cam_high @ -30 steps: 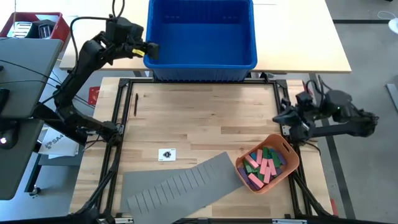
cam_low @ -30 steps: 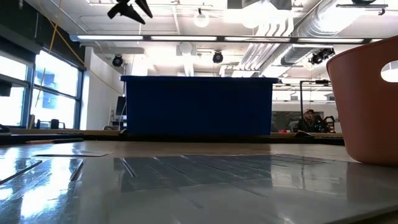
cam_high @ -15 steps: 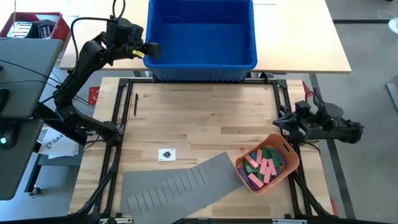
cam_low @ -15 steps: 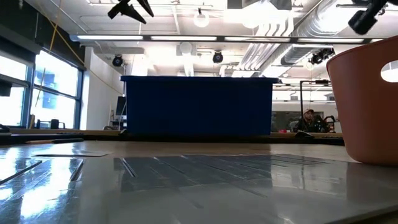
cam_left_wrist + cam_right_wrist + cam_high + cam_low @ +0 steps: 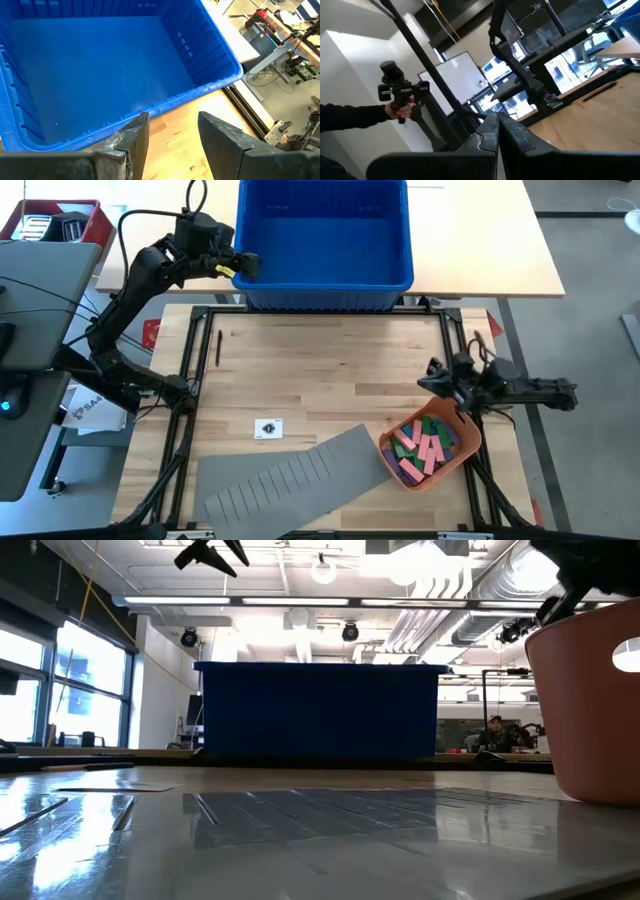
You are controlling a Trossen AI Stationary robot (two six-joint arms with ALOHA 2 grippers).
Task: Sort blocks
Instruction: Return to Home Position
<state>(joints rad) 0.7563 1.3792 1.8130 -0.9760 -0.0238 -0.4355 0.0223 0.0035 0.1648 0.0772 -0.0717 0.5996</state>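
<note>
For homing we lift the spread left gripper [image 5: 245, 268] clear of the far blue bin [image 5: 325, 298] and steer the pressed-together right gripper [image 5: 433, 377] wide of the near-right orange bin [image 5: 471, 427] holding the blocks [image 5: 425, 446].

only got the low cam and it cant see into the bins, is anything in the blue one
Observer: No, the blue bin is empty inside.
Operator: and the orange one
Observer: The orange bin holds a pile of pink, green and purple blocks.
Operator: either gripper carrying anything
Observer: Neither: the left gripper is open and empty at the blue bin's left rim, and the right gripper is shut on nothing just past the orange bin's far rim.
</note>
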